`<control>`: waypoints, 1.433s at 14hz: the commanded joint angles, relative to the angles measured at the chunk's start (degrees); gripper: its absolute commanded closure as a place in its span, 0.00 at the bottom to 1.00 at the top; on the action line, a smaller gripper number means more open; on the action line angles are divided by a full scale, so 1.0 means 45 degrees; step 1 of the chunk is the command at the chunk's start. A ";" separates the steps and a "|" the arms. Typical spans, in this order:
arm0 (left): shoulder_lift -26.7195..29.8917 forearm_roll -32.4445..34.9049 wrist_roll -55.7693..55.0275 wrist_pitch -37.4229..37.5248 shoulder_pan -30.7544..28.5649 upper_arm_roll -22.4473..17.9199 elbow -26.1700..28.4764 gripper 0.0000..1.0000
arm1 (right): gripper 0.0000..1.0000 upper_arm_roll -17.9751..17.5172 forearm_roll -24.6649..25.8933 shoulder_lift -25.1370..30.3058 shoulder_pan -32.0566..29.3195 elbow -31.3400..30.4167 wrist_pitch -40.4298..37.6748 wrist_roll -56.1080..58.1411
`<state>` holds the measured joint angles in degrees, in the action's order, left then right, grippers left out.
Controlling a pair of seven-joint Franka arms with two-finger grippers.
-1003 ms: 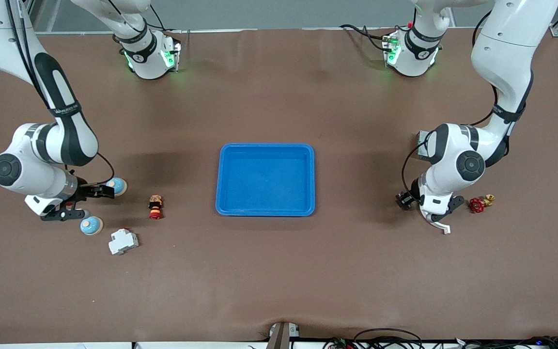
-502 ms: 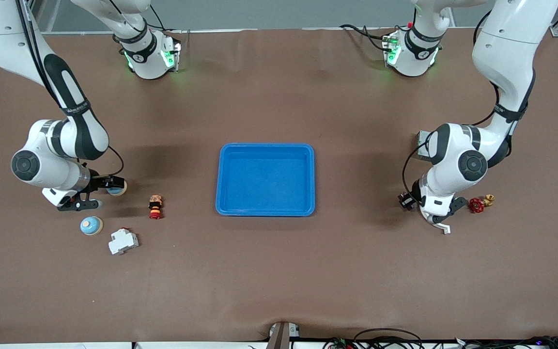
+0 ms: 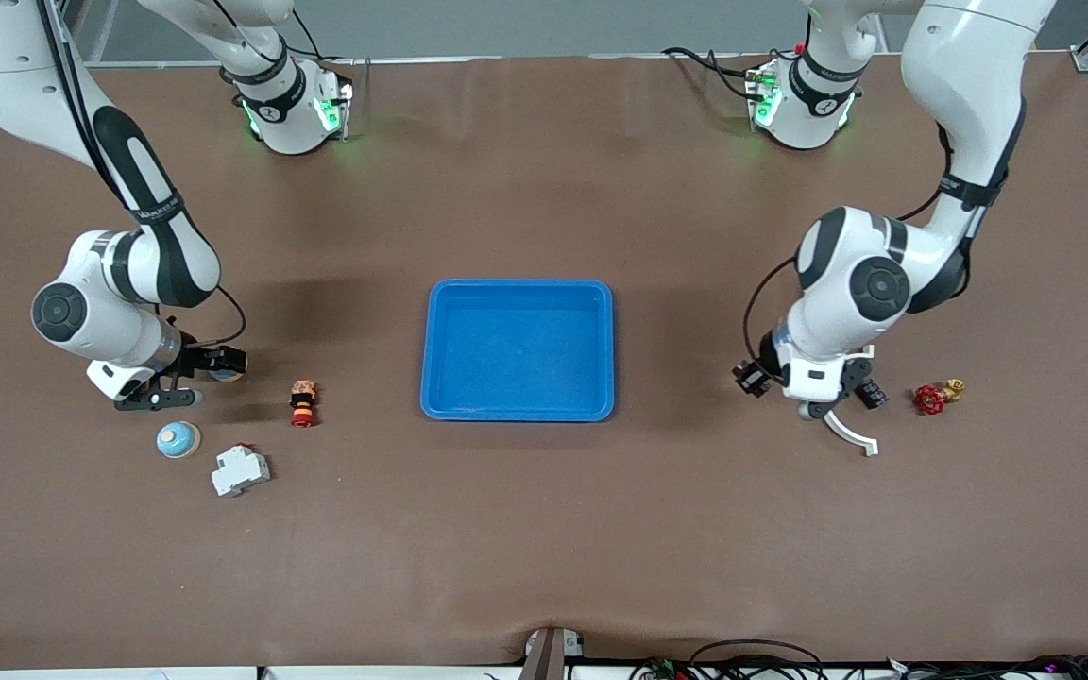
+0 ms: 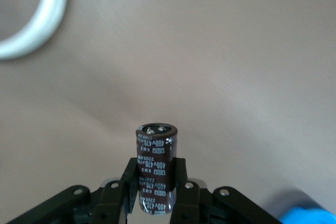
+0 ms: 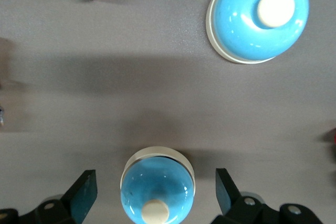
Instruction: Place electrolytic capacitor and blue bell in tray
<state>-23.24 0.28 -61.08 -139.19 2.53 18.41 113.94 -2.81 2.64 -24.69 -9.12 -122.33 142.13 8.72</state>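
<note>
The bright-blue tray (image 3: 518,401) lies mid-table. My left gripper (image 3: 863,391) is shut on a dark brown electrolytic capacitor (image 4: 156,158) and holds it well above the table, between the tray and a red valve. The tray's corner shows in the left wrist view (image 4: 310,216). My right gripper (image 3: 209,366) is open and low over a blue bell (image 3: 226,374), which it largely hides. In the right wrist view this bell (image 5: 156,187) sits between the two fingers (image 5: 84,196), apart from both. A second blue bell (image 3: 178,439) (image 5: 260,17) lies nearer the front camera.
A white hook (image 3: 852,435) (image 4: 37,24) lies by the left gripper. A red valve with a brass body (image 3: 933,398) lies toward the left arm's end. A red, orange and black button (image 3: 302,402) and a white breaker (image 3: 240,469) lie near the bells.
My left gripper has risen with the capacitor and moved toward the tray. My right gripper has moved over the bell farther from the front camera and now straddles it.
</note>
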 commanded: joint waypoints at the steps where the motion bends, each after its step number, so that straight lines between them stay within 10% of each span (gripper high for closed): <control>1: -0.0166 -0.0100 -0.2393 0.0228 0.0936 0.0226 -0.0921 1.00 | 0.00 -0.0078 0.0076 -0.0119 -0.0063 -0.0199 0.0233 0.0094; 8: -0.2411 0.0407 -0.8591 0.0111 0.4394 0.0090 -0.3443 1.00 | 0.00 -0.0039 0.0096 -0.0373 -0.0121 -0.0219 0.0115 0.0268; 9: -0.2646 0.0407 -0.9001 0.0111 0.4727 0.0070 -0.3464 1.00 | 0.07 -0.0039 0.0096 -0.0354 -0.0160 -0.0219 0.0096 0.0772; 10: -0.2900 0.0427 -0.9198 0.0111 0.4962 0.0050 -0.3483 1.00 | 0.42 -0.0039 0.0096 -0.0354 -0.0199 -0.0219 0.0096 0.1396; 15: -0.3547 0.1480 -0.9472 0.0130 0.5453 0.0031 -0.3347 0.96 | 0.76 -0.0039 0.0116 -0.0354 -0.0238 -0.0199 0.0076 0.1888; 17: -0.3528 0.1521 -0.9513 0.0228 0.5453 0.0031 -0.3347 0.11 | 0.87 -0.0059 0.0116 -0.0257 -0.0219 -0.0160 -0.0001 0.2572; 20: -0.3120 0.1540 -0.9513 0.0480 0.5376 0.0011 -0.3386 0.00 | 0.87 -0.0136 0.0057 0.0444 -0.0083 -0.0043 -0.1150 0.2594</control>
<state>-39.12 5.71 -102.57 -139.14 26.71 18.77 99.27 -2.64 2.64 -26.21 -9.26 -122.25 140.54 19.75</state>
